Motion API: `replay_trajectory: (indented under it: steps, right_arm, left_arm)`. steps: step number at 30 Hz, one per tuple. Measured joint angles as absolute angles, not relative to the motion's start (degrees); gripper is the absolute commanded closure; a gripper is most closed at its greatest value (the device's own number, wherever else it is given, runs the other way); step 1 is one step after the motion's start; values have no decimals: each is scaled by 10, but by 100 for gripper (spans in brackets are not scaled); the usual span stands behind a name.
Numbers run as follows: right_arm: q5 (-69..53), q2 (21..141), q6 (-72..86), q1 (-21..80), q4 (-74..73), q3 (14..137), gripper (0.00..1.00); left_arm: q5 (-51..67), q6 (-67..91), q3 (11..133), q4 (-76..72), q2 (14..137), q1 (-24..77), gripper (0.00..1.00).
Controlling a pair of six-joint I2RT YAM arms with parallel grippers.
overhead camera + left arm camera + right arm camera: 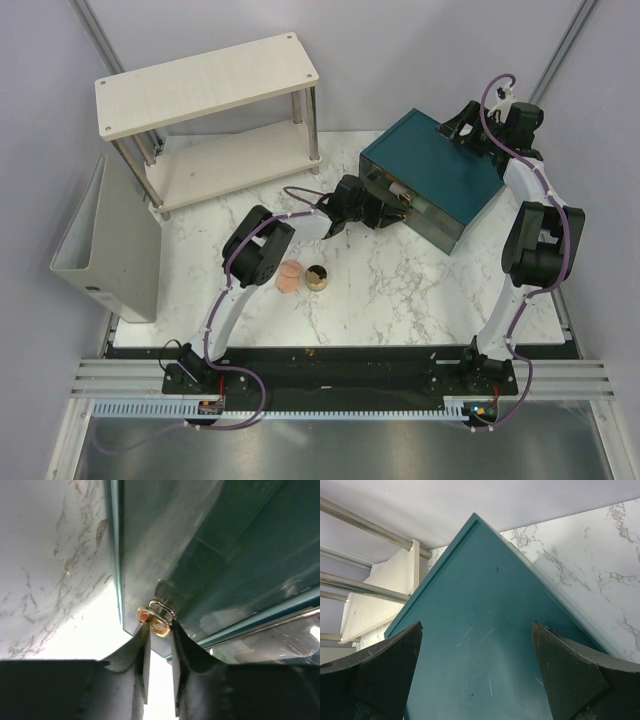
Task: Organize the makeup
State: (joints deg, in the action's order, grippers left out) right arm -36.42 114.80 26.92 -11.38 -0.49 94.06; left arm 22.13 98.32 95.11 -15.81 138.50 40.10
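Two states: left tool clamps gold knob (teal box); right tool apart.

Peach sponge beside gold-rimmed pot.

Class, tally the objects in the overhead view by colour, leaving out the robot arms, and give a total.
Teal: 1, the box
Grey: 1, the file holder
Pale wood: 1, the shelf
Peach-pink: 1, the sponge
Gold-rimmed: 1, the pot
Total: 5
Anything inside the box is not counted.
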Motion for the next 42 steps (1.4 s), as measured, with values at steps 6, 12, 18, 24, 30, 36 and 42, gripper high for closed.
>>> replay_trajectory:
  steps: [6,12,18,24,30,36,42]
  right_arm:
    - [-367,1148,272,-114,3,936,2]
    - [-368,1146,273,-114,7,931,2]
    - [-374,1143,277,-114,13,925,2]
    - [-377,1143,280,-114,19,922,2]
    - [-377,1143,284,-114,25,919,2]
    - [-378,1143,288,-114,30,916,2]
    - [-378,1138,290,-114,38,907,2]
  left_arm:
    - [225,983,953,-160,1385,401,92]
    - [223,983,929,-183,1377,400,95]
    - [228,976,881,-189,1346,395,96]
    - [241,959,853,-178,1324,389,97]
    - [256,920,821,-137,1289,383,97]
    - [263,882,770,-110,1244,377,98]
    - [267,853,738,-73,1208,373,93]
